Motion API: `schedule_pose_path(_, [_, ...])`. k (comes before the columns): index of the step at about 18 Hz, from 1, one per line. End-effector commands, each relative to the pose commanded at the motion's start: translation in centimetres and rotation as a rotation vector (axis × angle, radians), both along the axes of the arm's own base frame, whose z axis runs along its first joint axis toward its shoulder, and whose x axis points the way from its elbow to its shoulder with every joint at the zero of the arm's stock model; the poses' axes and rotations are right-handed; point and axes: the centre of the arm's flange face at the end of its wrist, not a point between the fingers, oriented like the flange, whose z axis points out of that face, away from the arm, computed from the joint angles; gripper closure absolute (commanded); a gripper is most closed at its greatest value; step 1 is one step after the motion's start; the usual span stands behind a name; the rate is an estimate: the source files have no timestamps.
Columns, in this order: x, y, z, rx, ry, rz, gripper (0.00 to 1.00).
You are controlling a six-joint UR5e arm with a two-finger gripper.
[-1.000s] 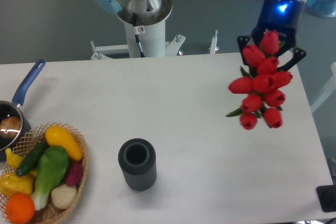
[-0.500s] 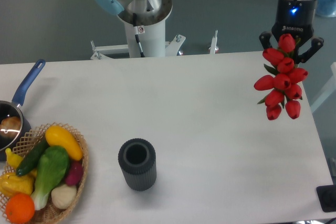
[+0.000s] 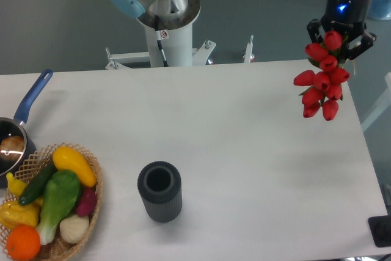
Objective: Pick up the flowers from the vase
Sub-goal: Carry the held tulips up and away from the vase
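1. Camera view, gripper (image 3: 337, 36): up at the bench's (image 3: 244, 139) far right corner, well above the surface, clenched on the flowers (image 3: 322, 74). Blue light lit on the gripper body. Black fingers (image 3: 313, 29) flank the top bud on both sides.
2. Flowers: red tulip bunch hanging from the gripper, buds trailing down and slightly left, clear of the bench. Some green leaf visible among the buds. Bunch sits over the right edge near the far corner.
3. Vase (image 3: 159, 191): dark grey, ribbed, upright, mouth open and holding nothing. Stands left of centre toward the near edge, well apart from the flowers.
4. Wicker basket (image 3: 93, 203): near left corner, partly cut off by the frame. Loaded with toy vegetables (image 3: 55, 194): yellow, green, purple, white and orange pieces. Close to the vase on its left, not touching.
5. Saucepan (image 3: 12, 145): at the left edge, just behind the basket, blue handle (image 3: 33, 95) pointing toward the far edge. Something pale inside, unclear what.
6. Arm base (image 3: 165, 22): white column behind the far edge, left of centre, with grey and light blue joint housing on top.
7. Black object (image 3: 380, 230): just off the near right corner, cut off by the frame, cannot tell what.
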Motion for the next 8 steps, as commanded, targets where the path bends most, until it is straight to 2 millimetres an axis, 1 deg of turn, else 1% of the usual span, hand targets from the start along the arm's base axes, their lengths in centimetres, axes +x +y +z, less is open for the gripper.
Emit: schedule_pose_path(8, [0.28, -0.17, 0.34, 0.007, 0.002, 0.003, 0.75])
